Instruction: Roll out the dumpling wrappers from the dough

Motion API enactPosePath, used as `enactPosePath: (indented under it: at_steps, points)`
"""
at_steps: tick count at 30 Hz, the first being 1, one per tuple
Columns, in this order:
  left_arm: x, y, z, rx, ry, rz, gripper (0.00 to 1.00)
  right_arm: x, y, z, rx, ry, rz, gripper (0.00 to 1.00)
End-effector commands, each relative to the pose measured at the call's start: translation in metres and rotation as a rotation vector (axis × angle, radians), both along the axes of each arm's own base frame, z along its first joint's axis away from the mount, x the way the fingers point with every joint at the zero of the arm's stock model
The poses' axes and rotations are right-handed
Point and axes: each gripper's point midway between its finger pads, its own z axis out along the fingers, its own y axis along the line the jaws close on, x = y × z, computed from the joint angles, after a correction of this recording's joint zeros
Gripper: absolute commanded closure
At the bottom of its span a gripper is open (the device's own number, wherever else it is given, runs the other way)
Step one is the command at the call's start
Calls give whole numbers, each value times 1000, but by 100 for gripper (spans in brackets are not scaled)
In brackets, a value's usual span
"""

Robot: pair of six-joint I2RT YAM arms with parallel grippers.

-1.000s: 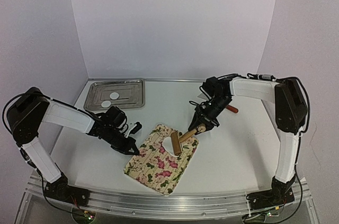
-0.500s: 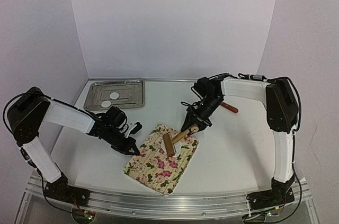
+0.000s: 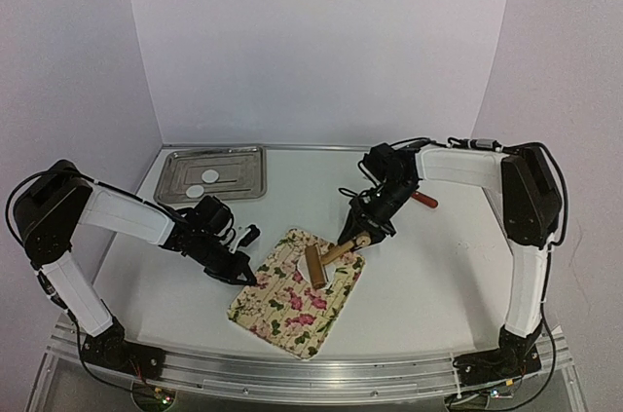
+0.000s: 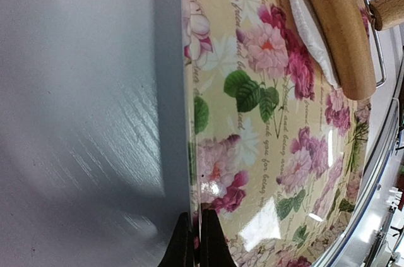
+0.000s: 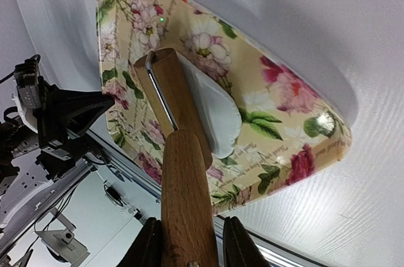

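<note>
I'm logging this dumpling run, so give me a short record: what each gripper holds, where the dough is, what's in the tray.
left gripper: shut on the edge of the floral board
right gripper: shut on the handle of the roller
roller: resting on the dough
dough: white piece on the board
metal tray: back left, two dumpling wrappers inside

Floral board (image 3: 292, 307): cream, pink roses, green leaves; tan wooden roller (image 3: 314, 266); white dough (image 5: 216, 114).
</note>
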Motion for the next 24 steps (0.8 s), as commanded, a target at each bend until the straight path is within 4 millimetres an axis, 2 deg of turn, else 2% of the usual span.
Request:
enactPosePath:
  at_steps: [1, 6, 16, 24]
  points:
    - [-6, 12, -17, 76, 27, 26, 100, -41, -130, -77, -613, 107, -16, 100]
    - [-6, 10, -17, 70, 27, 21, 100, -44, -129, -80, -604, 126, -17, 100]
    - [-5, 9, -15, 63, 28, 23, 100, -46, -86, -103, -618, 122, 58, 100]
    - [-4, 7, -14, 53, 29, 27, 100, -57, -81, -115, -663, 133, 81, 100]
